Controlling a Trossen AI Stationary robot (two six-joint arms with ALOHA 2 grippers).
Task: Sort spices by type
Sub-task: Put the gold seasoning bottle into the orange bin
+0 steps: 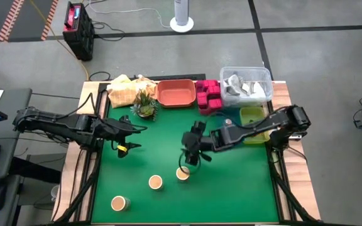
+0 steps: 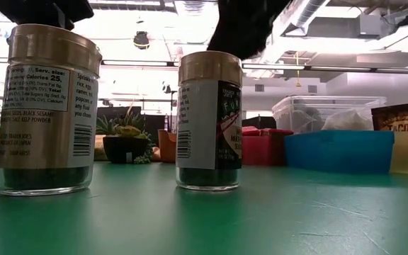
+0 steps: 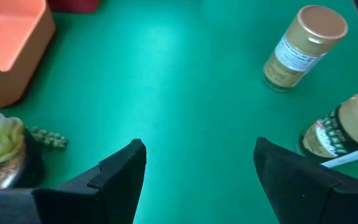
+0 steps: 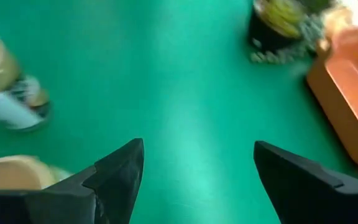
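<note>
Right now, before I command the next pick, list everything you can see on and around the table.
Spice jars: three, tan lids, near part of the green mat.
Potted plant: one, green, far edge.
Orange tray: one, beside the plant.
Magenta bin: one, with compartments, right of the orange tray.
Clear bin: one, far right corner.
Yellow-green tray: one, right edge.
Yellow cloth: one, far left corner.
Left gripper: open, left of centre, empty.
Right gripper: open, above the rightmost jar.

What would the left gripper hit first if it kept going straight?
Probably nothing: the left gripper, open, faces bare green mat; the nearer spice jar stands off to one side.
</note>
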